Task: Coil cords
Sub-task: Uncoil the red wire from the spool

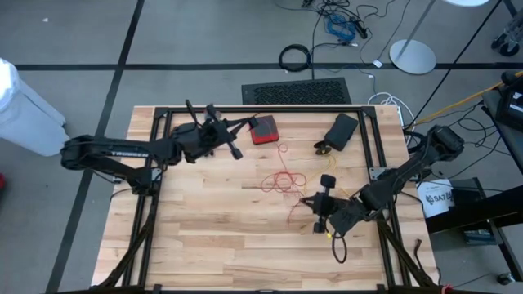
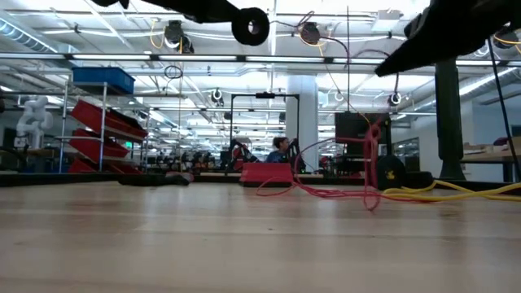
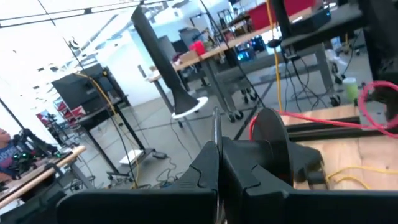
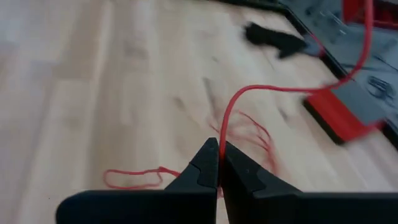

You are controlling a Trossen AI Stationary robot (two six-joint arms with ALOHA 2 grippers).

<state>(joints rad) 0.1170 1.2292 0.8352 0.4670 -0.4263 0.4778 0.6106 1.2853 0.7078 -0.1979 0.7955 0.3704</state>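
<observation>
My right claw (image 4: 219,163) is pinched shut on a thin red cord (image 4: 231,112); in the right wrist view the cord rises from between my fingertips and arcs over toward a flat red box (image 4: 345,112). More of that red cord lies in a loose tangle (image 1: 282,180) on the wooden desk (image 1: 212,220), near the middle. From above, my right claw (image 1: 315,204) sits over the desk's right half, just beside that tangle. A yellow cord (image 1: 327,233) runs under my right arm, and in the low view it lies flat along the desk (image 2: 456,194) to the right of the upright red loops (image 2: 370,163). My left claw (image 3: 219,168) is pressed together on a small black spool, raised over the far left part of the desk (image 1: 233,149), close to the red box (image 1: 263,129). A black glove (image 1: 339,131) lies at the far left of the desk, near my left claw
</observation>
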